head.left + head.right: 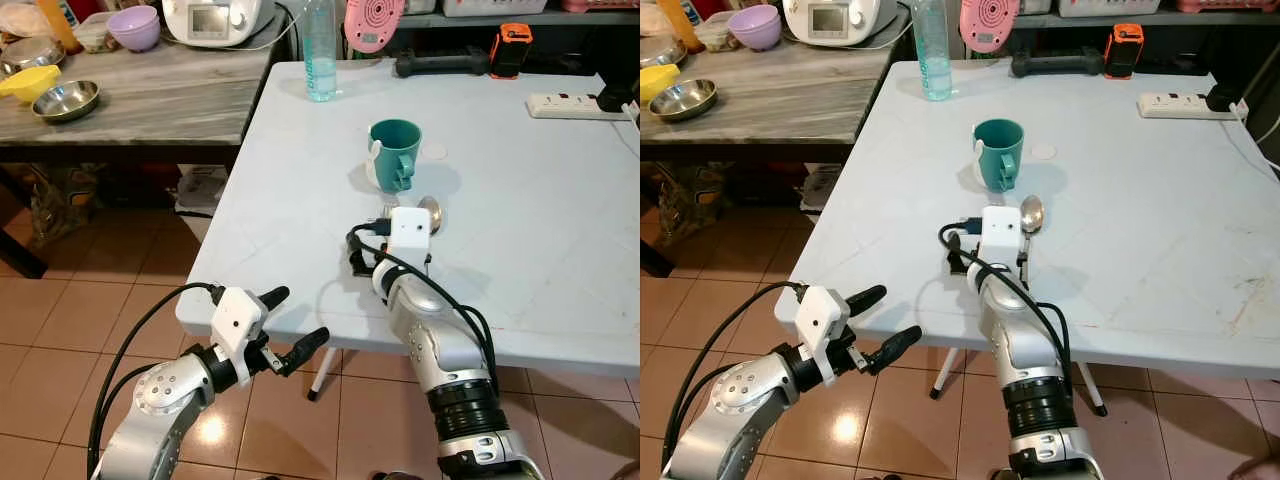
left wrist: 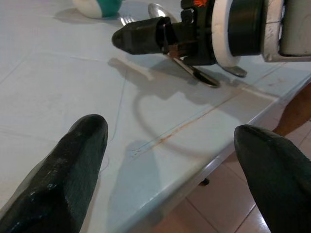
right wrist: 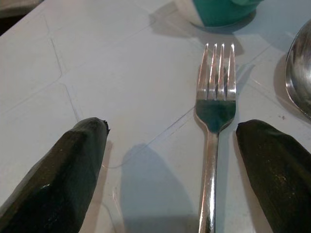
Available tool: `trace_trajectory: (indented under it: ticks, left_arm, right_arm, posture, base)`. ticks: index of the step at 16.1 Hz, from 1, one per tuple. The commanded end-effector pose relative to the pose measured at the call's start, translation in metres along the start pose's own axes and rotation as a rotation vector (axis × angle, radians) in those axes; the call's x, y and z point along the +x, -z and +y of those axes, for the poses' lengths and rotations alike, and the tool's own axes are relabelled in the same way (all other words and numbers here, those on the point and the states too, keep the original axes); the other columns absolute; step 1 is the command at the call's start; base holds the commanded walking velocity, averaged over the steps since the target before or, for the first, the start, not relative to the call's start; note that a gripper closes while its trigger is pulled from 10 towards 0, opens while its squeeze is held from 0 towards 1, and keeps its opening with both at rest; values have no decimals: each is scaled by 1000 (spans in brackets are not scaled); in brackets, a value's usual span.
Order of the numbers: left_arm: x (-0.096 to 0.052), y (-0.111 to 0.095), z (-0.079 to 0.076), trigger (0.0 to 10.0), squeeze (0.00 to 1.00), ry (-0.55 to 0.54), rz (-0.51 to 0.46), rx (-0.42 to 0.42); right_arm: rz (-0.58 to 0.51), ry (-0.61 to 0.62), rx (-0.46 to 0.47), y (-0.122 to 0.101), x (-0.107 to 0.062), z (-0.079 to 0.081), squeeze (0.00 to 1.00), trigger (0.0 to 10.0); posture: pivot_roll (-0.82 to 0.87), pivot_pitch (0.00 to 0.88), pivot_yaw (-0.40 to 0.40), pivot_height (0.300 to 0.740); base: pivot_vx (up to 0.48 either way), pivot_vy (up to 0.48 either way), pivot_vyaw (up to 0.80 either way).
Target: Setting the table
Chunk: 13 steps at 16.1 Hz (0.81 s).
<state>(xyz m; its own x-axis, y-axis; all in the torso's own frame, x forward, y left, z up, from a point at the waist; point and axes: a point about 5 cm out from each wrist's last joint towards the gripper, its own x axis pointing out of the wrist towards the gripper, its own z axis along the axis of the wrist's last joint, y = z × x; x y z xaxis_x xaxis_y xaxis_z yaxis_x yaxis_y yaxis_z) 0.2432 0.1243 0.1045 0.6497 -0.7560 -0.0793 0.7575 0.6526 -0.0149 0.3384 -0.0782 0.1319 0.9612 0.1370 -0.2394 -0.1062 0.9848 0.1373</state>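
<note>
Terracotta floor tiles (image 1: 60, 330) are showing beneath a pale blue desk (image 1: 520, 200) that is carrying the setting. A teal mug (image 1: 393, 153) is standing upright near the middle of the desk, and a clear water bottle (image 1: 319, 50) is standing at its far edge, with a white power strip (image 1: 570, 104) lying toward the far right corner. A spoon (image 1: 1030, 214) is lying just on the near side of the mug, bowl toward it, and a fork (image 3: 214, 111) is lying beside the spoon, tines pointing at the mug. The right gripper (image 3: 194, 165) is hovering low over the desk with its fingers spread apart, the fork handle lying between them, close to one finger. The left gripper (image 1: 292, 328) is hovering low over the near edge of the desk, its fingers likewise spread and holding nothing. A wooden side table (image 1: 150, 105) to the left is carrying a steel bowl (image 1: 65, 100) and a purple bowl (image 1: 134, 27).
</note>
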Motion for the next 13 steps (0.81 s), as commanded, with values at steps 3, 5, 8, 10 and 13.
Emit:
trace_trajectory:
  ticks: [3, 5, 8, 10, 13]
  left_arm:
    - [0, -4, 2, 10000, 0, -1, -2, 14]
    - [2, -5, 3, 10000, 0, -5, -6, 18]
    - [3, -5, 3, 10000, 0, -1, -4, 20]
    - [3, -5, 3, 10000, 0, 2, -2, 22]
    - [3, -6, 4, 10000, 0, 2, 0, 25]
  right_arm:
    - [148, -5, -6, 27, -2, 7, 0, 1294]
    - [177, 18, -21, 31, -4, 4, 0, 0]
    - [214, 89, -34, 34, -2, -7, 0, 0]
    - [238, 116, -59, 29, -1, -8, 0, 0]
    - [262, 112, -76, 33, -3, -10, 0, 0]
  posture:
    - [-30, 144, 75, 740]
    - [-30, 143, 74, 740]
    - [-30, 134, 76, 740]
    - [-30, 134, 76, 740]
    - [-30, 132, 75, 740]
  base:
    - [0, 0, 0]
    - [0, 0, 0]
    - [0, 0, 0]
    - [0, 0, 0]
    - [0, 0, 0]
